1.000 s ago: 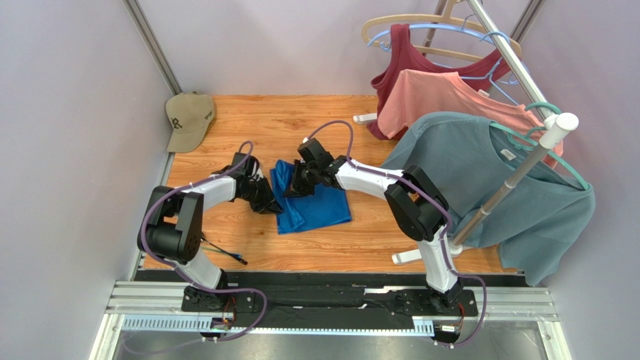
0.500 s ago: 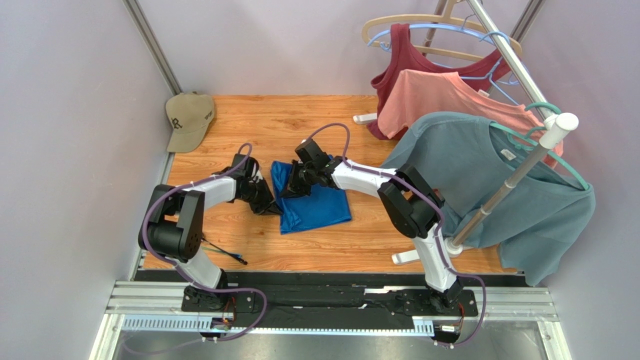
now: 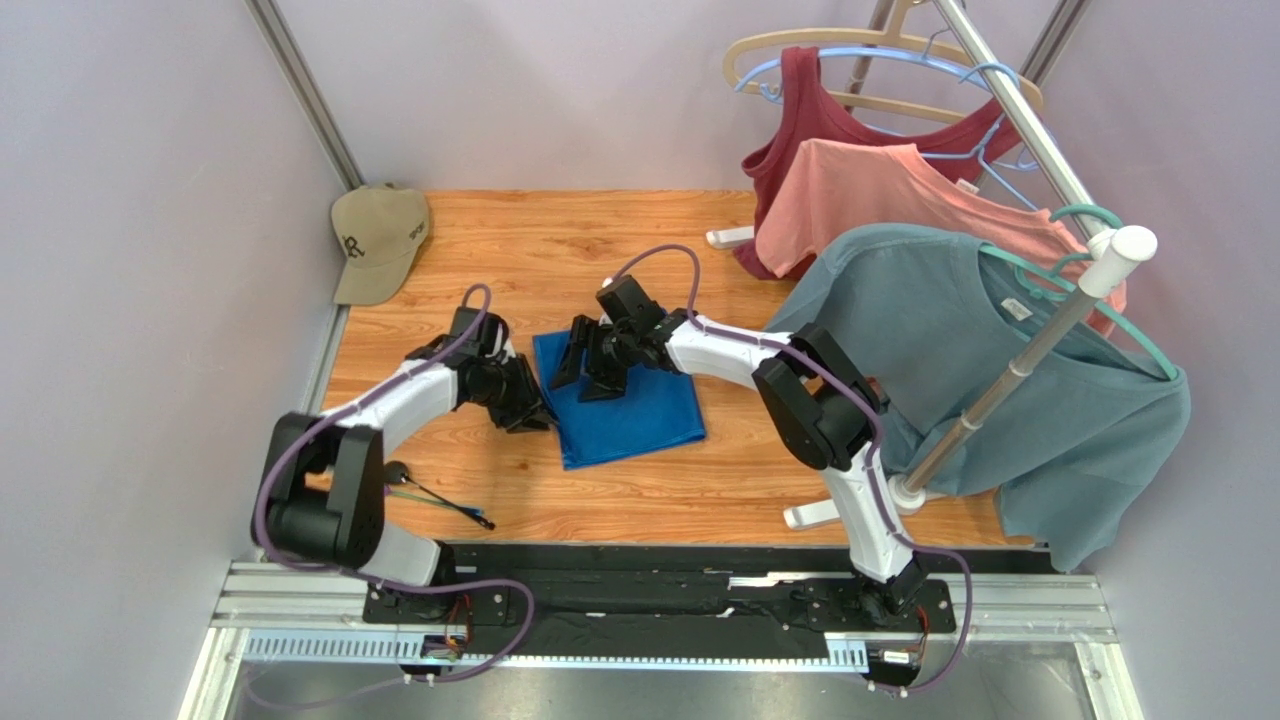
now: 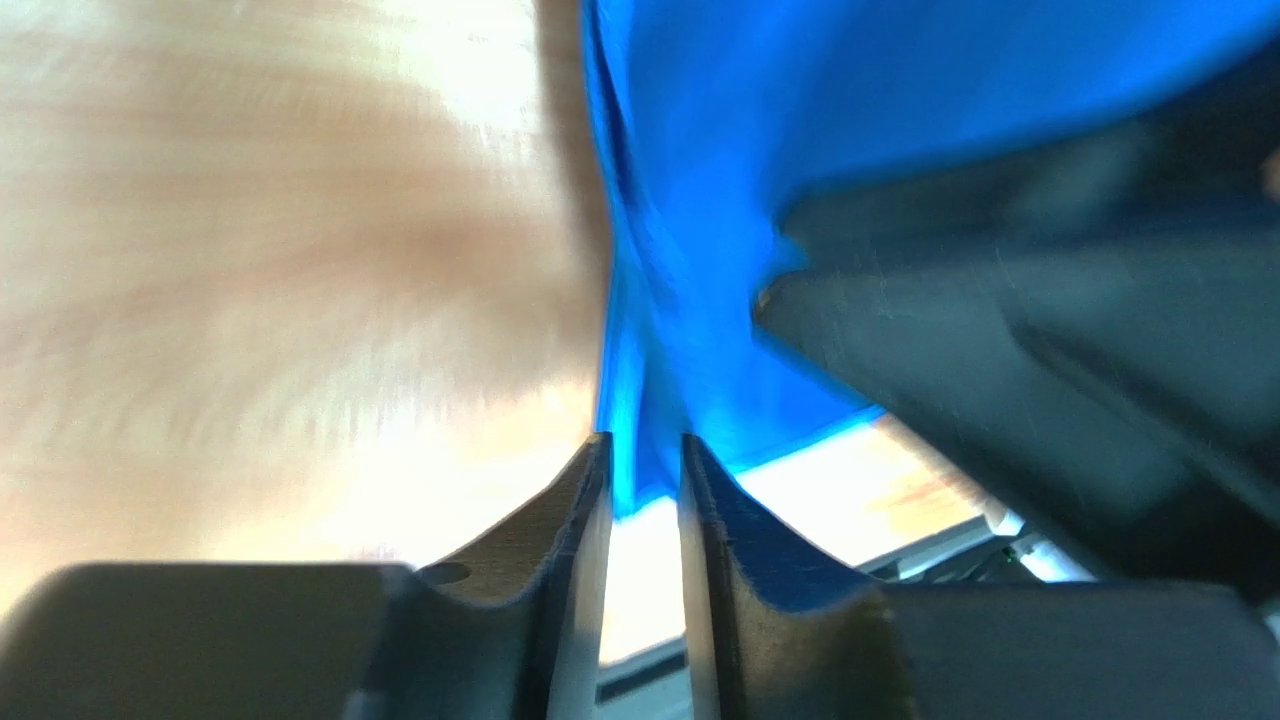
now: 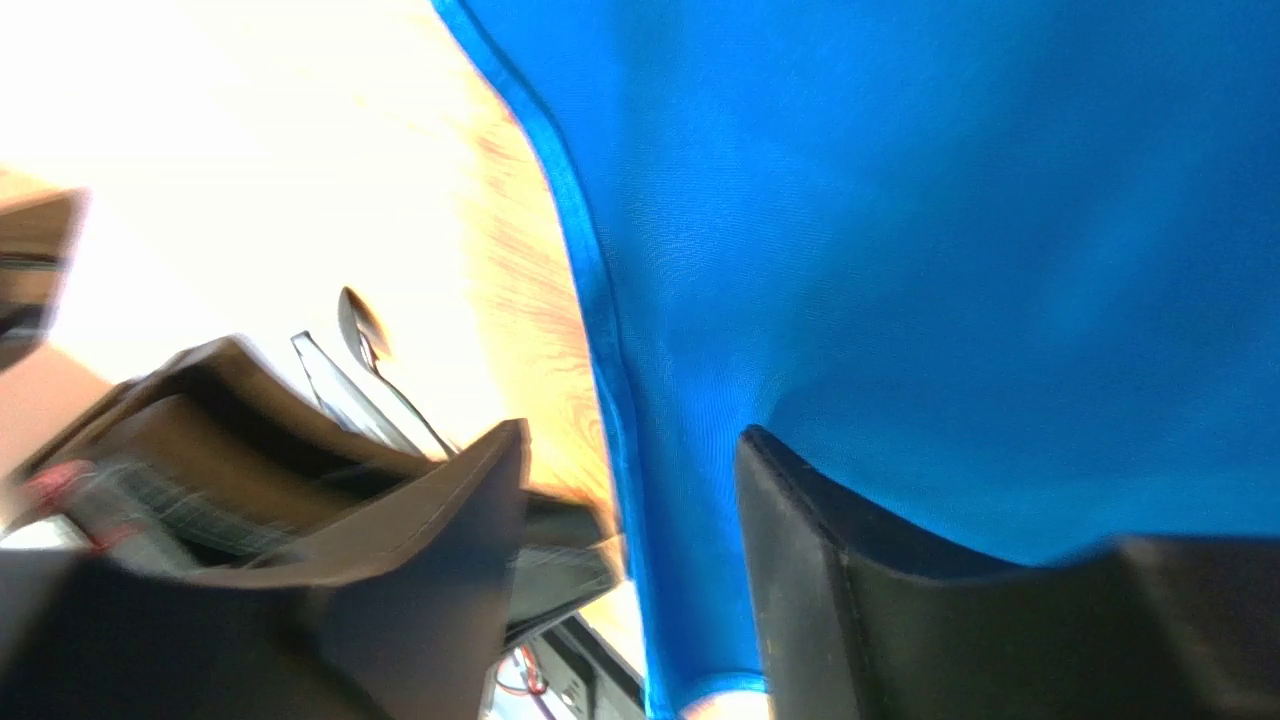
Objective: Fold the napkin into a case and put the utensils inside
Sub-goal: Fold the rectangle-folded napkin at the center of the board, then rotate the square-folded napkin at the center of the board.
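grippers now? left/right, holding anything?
Left gripper: jaws nearly together, an edge of the napkin between them; whether it is gripped cannot be told.
Right gripper: open over the napkin, holding nothing.

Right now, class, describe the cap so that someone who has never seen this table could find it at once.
Take the wooden tabletop and go to its far left corner, on the side away from the clothes rack. A baseball cap lies there by the grey wall. It alone is khaki and domed, with dark lettering, unlike the flat royal-blue napkin mid-table.
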`<state>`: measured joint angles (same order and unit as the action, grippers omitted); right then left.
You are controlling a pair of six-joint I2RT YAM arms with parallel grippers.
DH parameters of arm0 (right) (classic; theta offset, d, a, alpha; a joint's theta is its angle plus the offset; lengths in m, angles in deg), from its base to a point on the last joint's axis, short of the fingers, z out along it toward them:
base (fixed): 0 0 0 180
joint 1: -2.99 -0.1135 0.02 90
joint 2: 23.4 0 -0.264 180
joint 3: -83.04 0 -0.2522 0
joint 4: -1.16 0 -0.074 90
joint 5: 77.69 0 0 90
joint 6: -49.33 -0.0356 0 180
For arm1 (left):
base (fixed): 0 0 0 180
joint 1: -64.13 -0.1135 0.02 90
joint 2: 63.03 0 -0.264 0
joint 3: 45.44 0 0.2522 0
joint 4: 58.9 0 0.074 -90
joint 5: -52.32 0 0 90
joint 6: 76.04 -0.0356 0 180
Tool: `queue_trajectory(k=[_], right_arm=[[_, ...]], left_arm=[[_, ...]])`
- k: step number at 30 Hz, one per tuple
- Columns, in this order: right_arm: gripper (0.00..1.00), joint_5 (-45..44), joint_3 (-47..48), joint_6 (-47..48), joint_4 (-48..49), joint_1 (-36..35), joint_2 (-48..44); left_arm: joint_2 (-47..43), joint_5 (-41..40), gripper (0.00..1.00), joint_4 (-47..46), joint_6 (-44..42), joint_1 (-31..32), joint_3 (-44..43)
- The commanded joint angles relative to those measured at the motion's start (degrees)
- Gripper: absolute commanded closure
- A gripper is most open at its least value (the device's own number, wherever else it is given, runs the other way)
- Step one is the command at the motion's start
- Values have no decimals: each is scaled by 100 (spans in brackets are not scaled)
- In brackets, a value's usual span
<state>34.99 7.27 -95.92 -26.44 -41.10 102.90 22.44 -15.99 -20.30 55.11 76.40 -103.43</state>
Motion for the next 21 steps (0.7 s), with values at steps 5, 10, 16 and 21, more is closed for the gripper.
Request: queue_trajectory(k=[5, 10, 16, 21], right_arm=[[27, 966, -686, 1657, -417, 594, -1546], [39, 924, -1532, 2236, -830, 674, -2091], [79, 284, -2639, 2421, -619, 674, -2443], [81, -807, -2825, 3010, -716, 683, -2365]], left_arm=[[-1033, 237, 59, 865, -712, -436, -858], [310, 1618, 69, 373, -986, -288, -1674], [1532, 637, 73, 337, -942, 363, -2335], [1894, -163, 77, 416, -775, 687, -2178]])
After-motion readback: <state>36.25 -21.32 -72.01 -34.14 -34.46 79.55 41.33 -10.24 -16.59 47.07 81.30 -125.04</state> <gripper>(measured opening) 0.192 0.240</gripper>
